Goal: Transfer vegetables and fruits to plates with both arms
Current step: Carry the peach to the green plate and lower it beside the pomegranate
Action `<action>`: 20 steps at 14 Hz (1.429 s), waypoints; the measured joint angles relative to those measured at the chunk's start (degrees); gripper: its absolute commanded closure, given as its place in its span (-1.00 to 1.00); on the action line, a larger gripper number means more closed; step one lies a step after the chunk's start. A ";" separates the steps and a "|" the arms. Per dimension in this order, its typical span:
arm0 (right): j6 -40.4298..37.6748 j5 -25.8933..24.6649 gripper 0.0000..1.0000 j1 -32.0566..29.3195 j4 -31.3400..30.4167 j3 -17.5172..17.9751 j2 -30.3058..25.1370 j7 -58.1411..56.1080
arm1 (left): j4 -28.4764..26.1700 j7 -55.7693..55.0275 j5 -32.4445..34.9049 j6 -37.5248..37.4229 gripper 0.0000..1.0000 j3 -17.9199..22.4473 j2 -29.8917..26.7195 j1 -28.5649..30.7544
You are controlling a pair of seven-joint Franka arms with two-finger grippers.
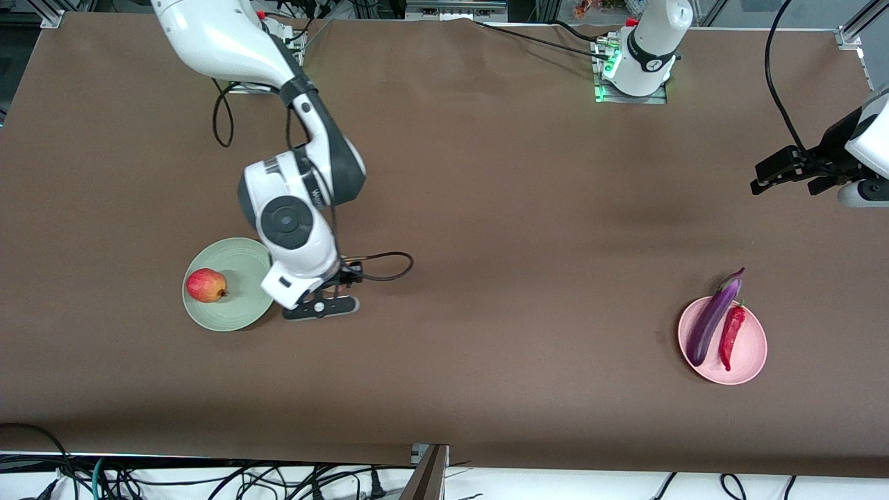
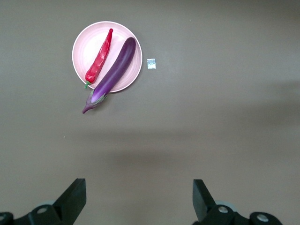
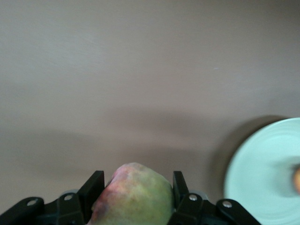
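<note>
My right gripper is shut on the pale yellow-green peach, low over the brown table beside the mint green plate. The front view hides the peach under the hand. The red apple-like fruit lies on that plate, whose rim also shows in the right wrist view. The purple eggplant and the red chili lie on the pink plate, the eggplant's cap hanging over the rim. My left gripper is open and empty, up in the air at the left arm's end of the table. Its wrist view shows the pink plate, the eggplant and the chili.
A small white scrap lies on the table beside the pink plate. A black cable loop hangs from the right wrist. Cables and a frame post run along the table edge nearest the front camera.
</note>
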 measured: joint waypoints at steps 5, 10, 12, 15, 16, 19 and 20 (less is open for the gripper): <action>-0.97 0.01 0.04 -11.12 -2.55 -0.65 -0.64 -18.08 | 0.00 0.00 0.00 0.01 -1.00 0.01 0.01 0.00; 1.07 0.07 0.04 -17.08 -6.19 -0.57 -0.61 -24.76 | 0.00 0.00 0.00 0.01 -1.00 0.02 0.04 0.00; 4.76 1.05 0.04 -17.11 -9.05 -0.33 -0.48 -24.80 | 0.00 0.00 0.00 0.01 -1.00 0.02 0.04 0.00; 10.29 2.04 0.04 -17.01 -13.03 0.05 0.44 -24.80 | 0.00 0.00 0.00 0.01 -1.00 0.02 0.05 0.00; 11.08 2.07 0.04 -17.01 -13.58 0.08 0.76 -24.80 | 0.00 0.00 0.00 0.01 -1.00 0.03 0.05 0.00; 11.44 2.26 0.04 -17.01 -14.26 0.10 1.02 -24.79 | 0.00 0.00 0.00 0.01 -1.00 0.06 0.06 0.00; 11.44 2.34 0.04 -17.01 -14.37 0.12 1.07 -24.79 | 0.00 0.00 0.00 0.01 -1.00 0.07 0.06 0.00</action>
